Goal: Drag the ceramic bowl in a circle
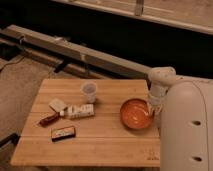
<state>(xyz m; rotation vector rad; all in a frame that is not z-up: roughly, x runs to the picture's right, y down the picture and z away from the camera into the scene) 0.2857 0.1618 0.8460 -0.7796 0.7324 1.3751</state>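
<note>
The tool [154,107], grip state unclear, sits at the rim of the glossy round ceramic bowl [134,115].

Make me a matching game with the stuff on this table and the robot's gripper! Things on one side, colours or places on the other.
1 ceramic bowl
2 plastic cup
3 gripper
4 dark box

A whitish, see-through
B at the bowl's rim, on the robot's side
C orange-red
D near the table's front edge

Pairs: 1-C, 2-A, 3-B, 4-D
</note>
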